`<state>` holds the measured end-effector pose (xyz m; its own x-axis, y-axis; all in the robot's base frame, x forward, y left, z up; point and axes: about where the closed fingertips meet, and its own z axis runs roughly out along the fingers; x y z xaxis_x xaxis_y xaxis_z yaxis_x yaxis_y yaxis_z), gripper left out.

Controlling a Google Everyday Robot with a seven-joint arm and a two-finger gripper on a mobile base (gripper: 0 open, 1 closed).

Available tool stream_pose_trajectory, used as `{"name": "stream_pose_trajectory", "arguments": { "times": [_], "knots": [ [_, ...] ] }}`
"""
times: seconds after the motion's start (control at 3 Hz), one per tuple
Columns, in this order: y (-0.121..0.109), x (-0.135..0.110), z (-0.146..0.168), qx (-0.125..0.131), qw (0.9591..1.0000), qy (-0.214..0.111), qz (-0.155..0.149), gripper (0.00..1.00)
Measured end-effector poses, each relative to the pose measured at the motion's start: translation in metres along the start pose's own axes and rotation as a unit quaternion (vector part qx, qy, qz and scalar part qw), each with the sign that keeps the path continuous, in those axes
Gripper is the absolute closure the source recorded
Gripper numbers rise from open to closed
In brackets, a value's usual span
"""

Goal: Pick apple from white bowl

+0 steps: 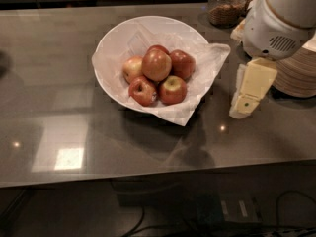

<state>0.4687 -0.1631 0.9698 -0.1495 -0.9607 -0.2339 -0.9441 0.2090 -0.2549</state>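
A wide white bowl [114, 46] lined with crumpled white paper sits on the grey counter, left of centre at the back. Several red-and-yellow apples [157, 65] are piled in it, one on top of the others. My gripper [249, 90], with pale yellow fingers under a white wrist, hangs to the right of the bowl, well above the counter and apart from the apples. It holds nothing that I can see.
A glass jar of brown grains [227, 6] stands at the back right. A stack of beige paper bowls [298, 73] sits at the right edge, partly behind my arm. The counter's front edge [148, 179] runs across the lower part of the view.
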Motion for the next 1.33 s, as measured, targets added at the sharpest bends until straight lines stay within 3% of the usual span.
{"name": "stream_pose_trajectory", "arguments": {
  "times": [0.33, 1.0, 1.33],
  "knots": [
    [-0.005, -0.094, 0.018, 0.014, 0.9966, -0.039, -0.071, 0.0],
    [-0.01, -0.083, 0.019, 0.027, 0.9964, -0.057, -0.057, 0.0],
    [-0.031, -0.077, 0.029, 0.035, 0.9913, -0.119, -0.043, 0.0]
  ]
}}
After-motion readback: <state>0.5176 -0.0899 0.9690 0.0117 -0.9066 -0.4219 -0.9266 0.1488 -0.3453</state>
